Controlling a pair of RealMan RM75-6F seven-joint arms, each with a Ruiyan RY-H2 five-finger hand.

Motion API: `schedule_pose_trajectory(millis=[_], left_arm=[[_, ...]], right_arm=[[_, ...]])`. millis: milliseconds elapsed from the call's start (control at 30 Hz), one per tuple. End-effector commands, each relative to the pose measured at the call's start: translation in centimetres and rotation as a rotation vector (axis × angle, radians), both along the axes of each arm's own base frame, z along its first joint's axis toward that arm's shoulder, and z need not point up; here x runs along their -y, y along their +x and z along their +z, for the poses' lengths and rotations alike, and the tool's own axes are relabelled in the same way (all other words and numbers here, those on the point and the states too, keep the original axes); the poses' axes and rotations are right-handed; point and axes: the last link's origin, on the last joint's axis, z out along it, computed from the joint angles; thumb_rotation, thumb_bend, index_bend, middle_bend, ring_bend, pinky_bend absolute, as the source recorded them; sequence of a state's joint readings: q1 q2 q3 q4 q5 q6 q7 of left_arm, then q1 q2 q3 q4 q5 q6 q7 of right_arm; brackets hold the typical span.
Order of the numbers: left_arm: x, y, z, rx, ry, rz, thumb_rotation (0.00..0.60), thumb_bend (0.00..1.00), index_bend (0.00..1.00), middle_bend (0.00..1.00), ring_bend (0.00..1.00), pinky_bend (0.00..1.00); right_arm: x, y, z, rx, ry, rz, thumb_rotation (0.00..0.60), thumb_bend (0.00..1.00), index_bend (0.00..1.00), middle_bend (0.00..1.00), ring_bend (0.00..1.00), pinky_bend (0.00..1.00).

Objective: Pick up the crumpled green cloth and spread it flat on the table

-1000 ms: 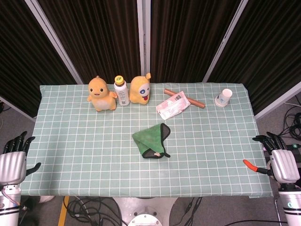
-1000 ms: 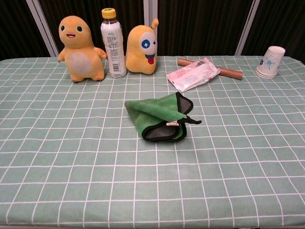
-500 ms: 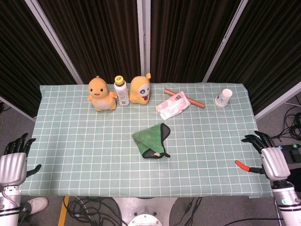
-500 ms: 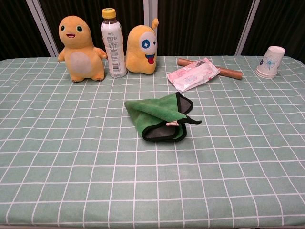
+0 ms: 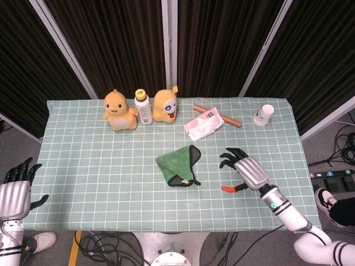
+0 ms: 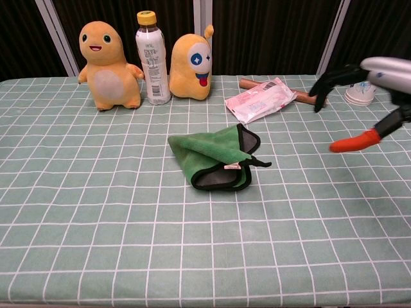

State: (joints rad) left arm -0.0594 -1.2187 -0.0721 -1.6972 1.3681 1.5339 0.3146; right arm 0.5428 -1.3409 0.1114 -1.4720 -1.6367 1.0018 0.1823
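The green cloth (image 5: 178,166) lay bunched in the middle of the frame on the checked table (image 5: 89,160), folded over itself with its dark-edged underside turned up at the lower end and a small black loop trailing toward the right. The right hand (image 5: 244,169) hovered to the right of it, near but apart, fingers spread and holding nothing, its orange-tipped thumb pointing toward the cloth. The left hand (image 5: 14,191) sat at the lower left edge of the frame, off the table's corner, fingers apart and empty.

The chief risk looked to be a poor grasp: the cloth was a soft heap of layers, and fingers closing on only the top fold would likely lift one flap and leave the rest dragging, so the cloth would drop back folded rather than open. A pinch on the loop alone might let it swing and twist. Pressing down too flat could also catch the tablecloth beneath and wrinkle or pull it. Above the cloth in the frame, the pink packet (image 5: 203,123) and the brown stick (image 5: 230,121) lay near enough that a wide spreading sweep might push them. The plush toys (image 5: 119,111) and bottle (image 5: 143,107) stood further off, less exposed.
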Motion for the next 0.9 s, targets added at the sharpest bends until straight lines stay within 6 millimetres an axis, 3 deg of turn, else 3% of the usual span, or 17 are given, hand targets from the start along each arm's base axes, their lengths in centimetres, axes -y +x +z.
schedule_pose_trajectory(millis=[33, 533, 633, 900], left_arm=[[0.0, 0.0, 0.2, 0.002, 0.005, 0.001, 0.600, 0.15, 0.25, 0.18, 0.15, 0.19], [-0.4, 0.0, 0.5, 0.007, 0.015, 0.003, 0.600, 0.15, 0.25, 0.18, 0.15, 0.19], [-0.2, -0.1, 0.6, 0.013, 0.022, 0.009, 0.600, 0.15, 0.25, 0.18, 0.15, 0.19], [-0.4, -0.4, 0.3, 0.014, 0.009, 0.017, 0.600, 0.15, 0.25, 0.18, 0.15, 0.19]], right_arm=[[2.1, 2.0, -3.7, -0.037, 0.046, 0.040, 0.418, 0.00, 0.38, 0.19, 0.06, 0.11], [5.2, 4.9, -10.6, -0.106, 0.063, 0.134, 0.428, 0.03, 0.38, 0.19, 0.05, 0.10], [5.3, 4.7, -10.3, -0.103, 0.054, 0.141, 0.429, 0.04, 0.38, 0.18, 0.04, 0.10], [4.4, 2.0, -8.0, -0.161, 0.045, 0.150, 0.436, 0.05, 0.29, 0.14, 0.01, 0.07]])
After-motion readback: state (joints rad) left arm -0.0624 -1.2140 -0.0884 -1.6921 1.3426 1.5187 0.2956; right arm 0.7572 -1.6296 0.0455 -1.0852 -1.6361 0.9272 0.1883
